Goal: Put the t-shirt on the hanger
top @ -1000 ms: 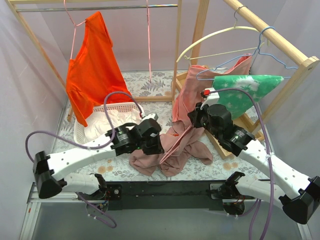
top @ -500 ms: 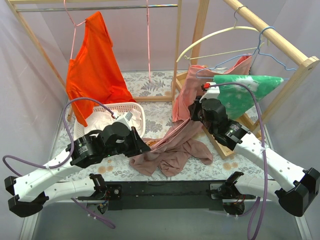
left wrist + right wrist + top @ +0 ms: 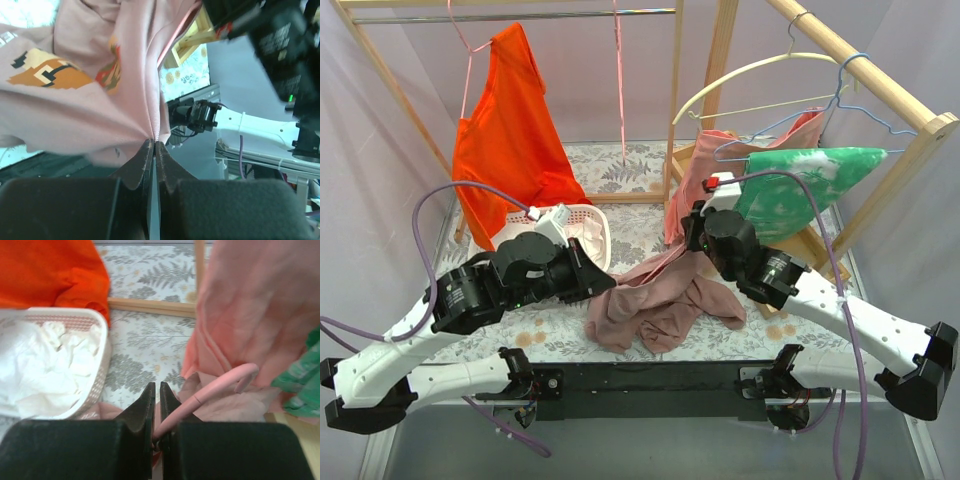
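Though mostly cloth-hidden, hanger (image 3: pixel 210 389) clenched in right claw (image 3: pixel 155 390), t-shirt (image 3: pixel 75 120) in left claw (image 3: pixel 153 145).

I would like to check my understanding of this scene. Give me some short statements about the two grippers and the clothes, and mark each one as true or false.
1. The left gripper is shut on the t-shirt. True.
2. The right gripper is open and holds nothing. False: it is shut on the hanger.
3. The orange shirt lies in the basket. False: it hangs at the back left, and the basket holds white cloth.
4. Part of the t-shirt lies on the table. True.
5. A green patterned cloth hangs on the right side. True.
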